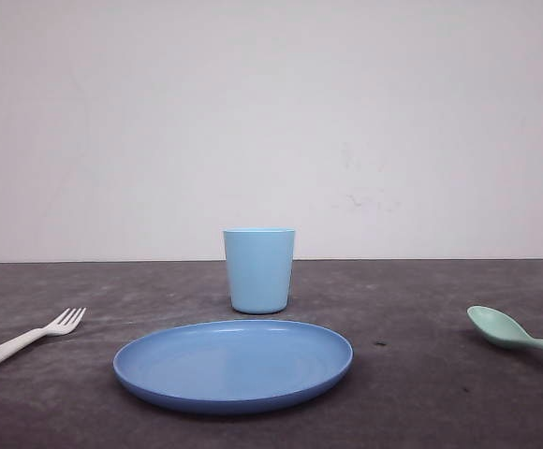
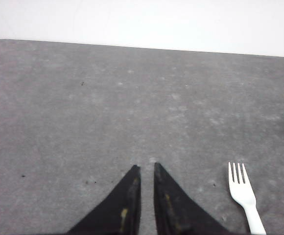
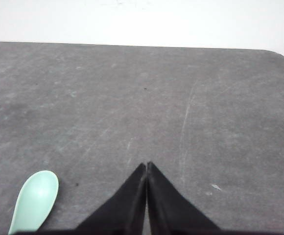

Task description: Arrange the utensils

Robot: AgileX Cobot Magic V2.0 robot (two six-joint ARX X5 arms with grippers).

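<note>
A white fork (image 1: 28, 339) lies on the dark table at the left, tines pointing toward the cup. In the left wrist view the fork (image 2: 242, 188) rests beside my left gripper (image 2: 147, 166), apart from it. That gripper's black fingers stand almost together with a thin slit between them and nothing in it. A mint-green spoon (image 1: 506, 330) lies at the table's right edge, bowl facing up. In the right wrist view the spoon (image 3: 34, 200) lies off to the side of my right gripper (image 3: 146, 164), which is shut and empty, its tips touching.
A round blue plate (image 1: 234, 398) sits front and centre on the table. A light blue cup (image 1: 258, 269) stands upright just behind it. A white wall rises behind the table's far edge.
</note>
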